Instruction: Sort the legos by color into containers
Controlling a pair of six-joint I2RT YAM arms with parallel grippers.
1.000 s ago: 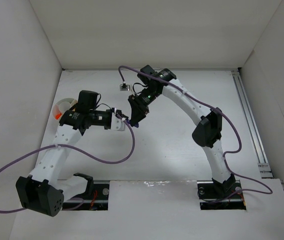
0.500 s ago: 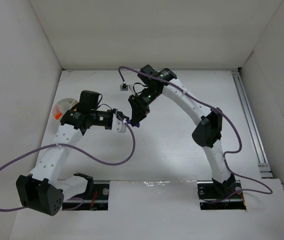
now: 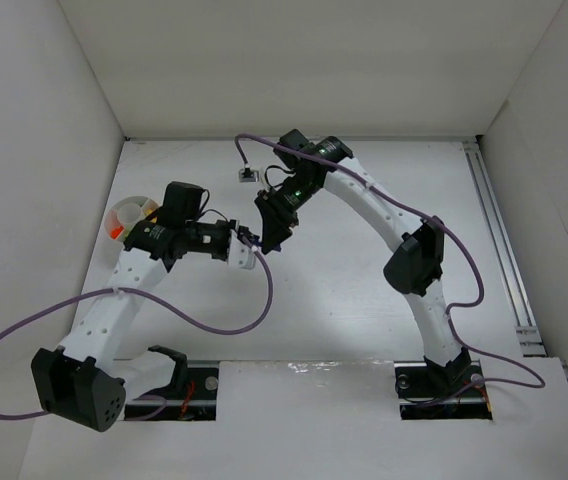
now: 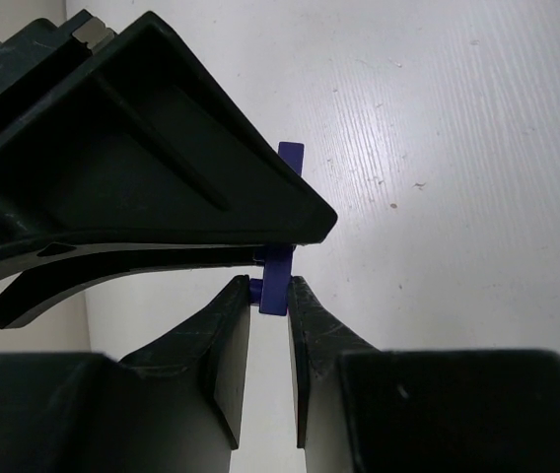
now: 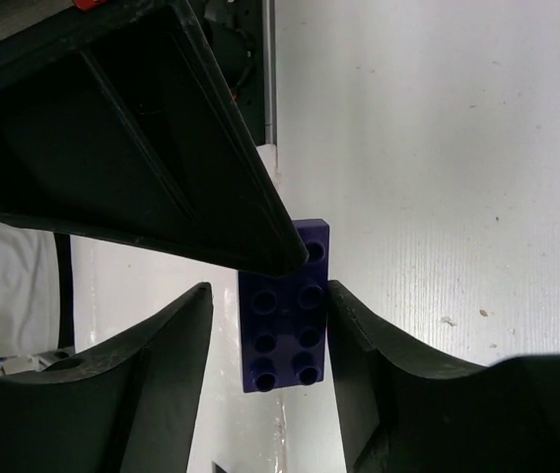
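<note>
Between the fingertips of the left gripper, a purple-blue lego is pinched edge-on, both jaws pressed against it. The same brick is flanked by the right gripper, whose jaws are parted, with a gap left at one finger. The white bowl is seen well apart from both grippers.

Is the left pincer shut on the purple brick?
Shut on it. The left pincer squeezes the purple brick from both sides, no gap.

White table, white walls enclosing it.
</note>
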